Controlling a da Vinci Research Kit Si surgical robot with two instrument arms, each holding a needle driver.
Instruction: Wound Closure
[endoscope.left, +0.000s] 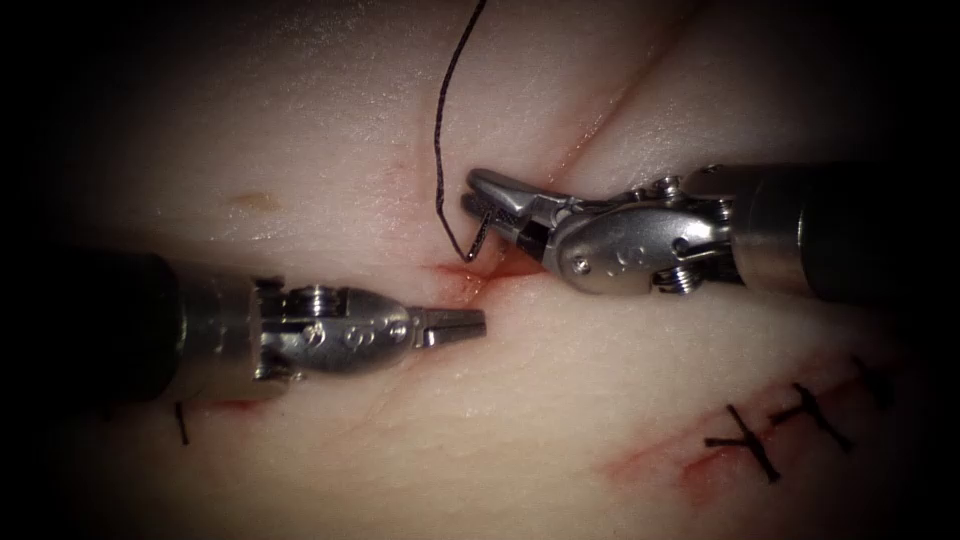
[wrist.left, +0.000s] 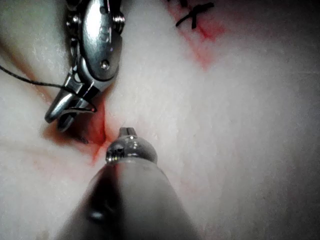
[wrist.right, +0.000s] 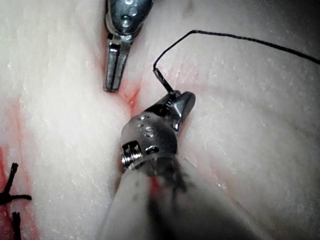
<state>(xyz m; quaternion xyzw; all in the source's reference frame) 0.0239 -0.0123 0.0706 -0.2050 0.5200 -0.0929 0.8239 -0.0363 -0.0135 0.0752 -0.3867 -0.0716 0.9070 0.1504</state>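
My right tool (endoscope.left: 472, 192) comes in from the right over the cut (endoscope.left: 590, 140), its jaws shut on the needle (endoscope.left: 483, 232) near its tail. A short dark stretch of needle slants from the jaws down to its tail; its tip is hidden. Black thread (endoscope.left: 447, 100) runs from the tail up and out at the top. The right wrist view shows the same grip: right tool (wrist.right: 185, 102), needle (wrist.right: 165, 82), thread (wrist.right: 240, 37). My left tool (endoscope.left: 478, 322) lies low on the cut's left side, jaws shut on nothing, its tip just short of the red spot.
Red fluid (endoscope.left: 470, 270) marks the cut under the right tool. Finished black stitches (endoscope.left: 770, 440) cross a second red line at the lower right. A short cut thread end (endoscope.left: 182, 422) sticks up beside the left shaft. The tissue (endoscope.left: 330, 130) rises pale behind.
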